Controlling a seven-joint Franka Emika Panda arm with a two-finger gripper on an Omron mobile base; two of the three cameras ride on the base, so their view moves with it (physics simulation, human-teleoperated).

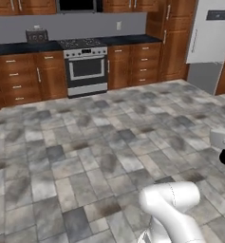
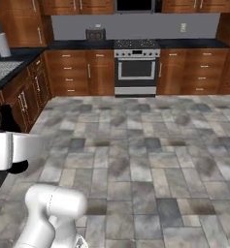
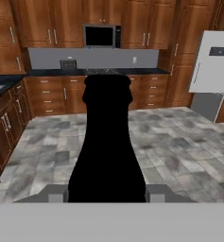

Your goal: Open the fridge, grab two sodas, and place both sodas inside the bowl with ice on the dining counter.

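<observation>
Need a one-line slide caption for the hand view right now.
Gripper shut on the black cola bottle, facing the stove wall, fridge door ajar at right.

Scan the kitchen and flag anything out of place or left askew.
The fridge door stands swung open at the right, nobody near it. The hand is shut on the black cola bottle. Nothing spilled on the floor.

We see the slim black cola bottle [image 3: 107, 142] upright at the centre of the hand view, and the silver-grey fridge [image 3: 211, 64], door swung open, at the upper right.
</observation>
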